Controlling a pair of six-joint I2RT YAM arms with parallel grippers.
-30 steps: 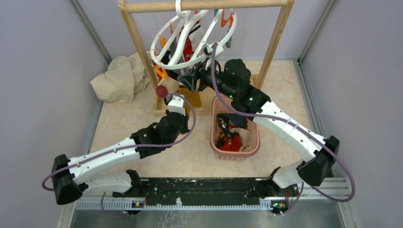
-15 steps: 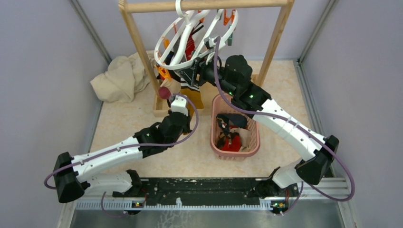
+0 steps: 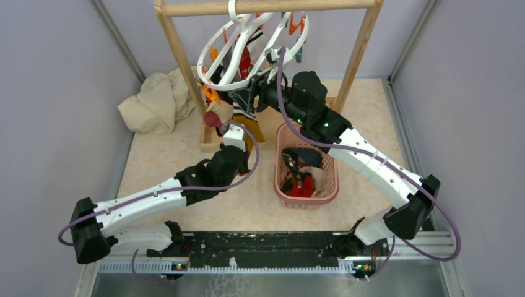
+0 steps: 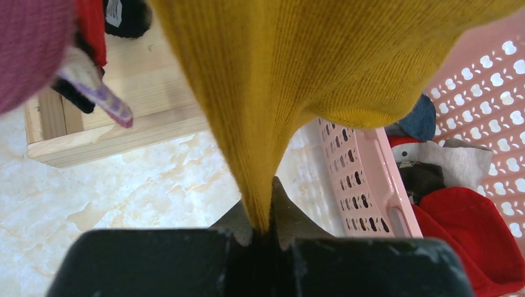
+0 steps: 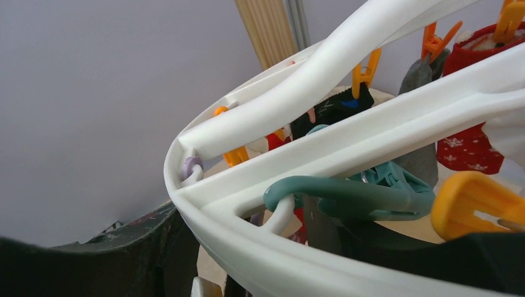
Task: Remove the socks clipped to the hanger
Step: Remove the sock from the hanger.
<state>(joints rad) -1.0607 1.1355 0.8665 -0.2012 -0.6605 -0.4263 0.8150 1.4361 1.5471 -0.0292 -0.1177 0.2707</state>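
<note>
Left gripper (image 4: 263,230) is pinched tight on the tip of the mustard yellow knit sock (image 4: 309,68), just left of the pink lattice plastic basket (image 4: 365,179). At far centre, the round white plastic hanger (image 5: 347,145) hangs tilted from the wooden rack bar (image 3: 266,7). Right gripper (image 3: 249,99) is up at its rim, and it is part open.

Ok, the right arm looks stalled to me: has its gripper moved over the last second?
Yes, slightly: the right gripper has edged upward.
</note>
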